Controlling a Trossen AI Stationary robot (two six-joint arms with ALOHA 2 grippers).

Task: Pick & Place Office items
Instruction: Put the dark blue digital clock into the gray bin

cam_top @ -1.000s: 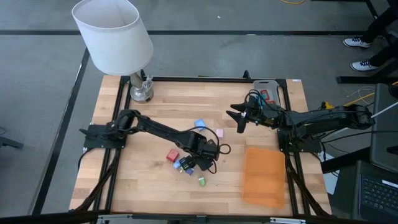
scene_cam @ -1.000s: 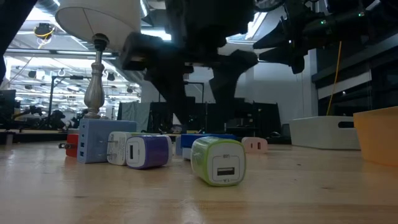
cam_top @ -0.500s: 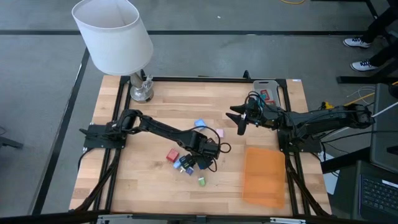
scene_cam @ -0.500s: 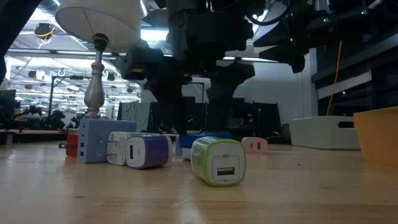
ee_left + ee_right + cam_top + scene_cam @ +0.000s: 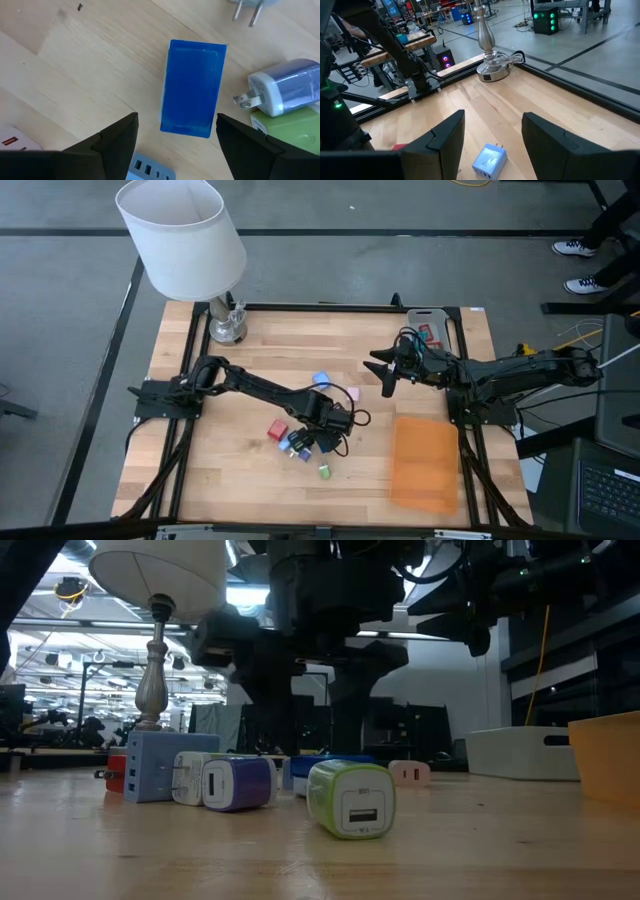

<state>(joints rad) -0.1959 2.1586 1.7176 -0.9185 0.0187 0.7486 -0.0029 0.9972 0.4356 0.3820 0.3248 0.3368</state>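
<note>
The blue rectangular block [image 5: 192,87] lies flat on the wooden table [image 5: 240,360], and only my left wrist camera shows it whole, framed between my two dark fingers [image 5: 117,142], which stand spread on either side without touching it. Just beside the block are a lavender plug adapter [image 5: 285,92] and a green one [image 5: 290,125]. From above, my left gripper [image 5: 318,420] covers the block in the middle of the cluster, with a red piece [image 5: 277,429] and a small green charger [image 5: 325,471] near it. The table-level camera shows that green charger [image 5: 350,798] closest. My right gripper [image 5: 385,370] hangs well apart from the block, fingers parted, holding nothing.
</note>
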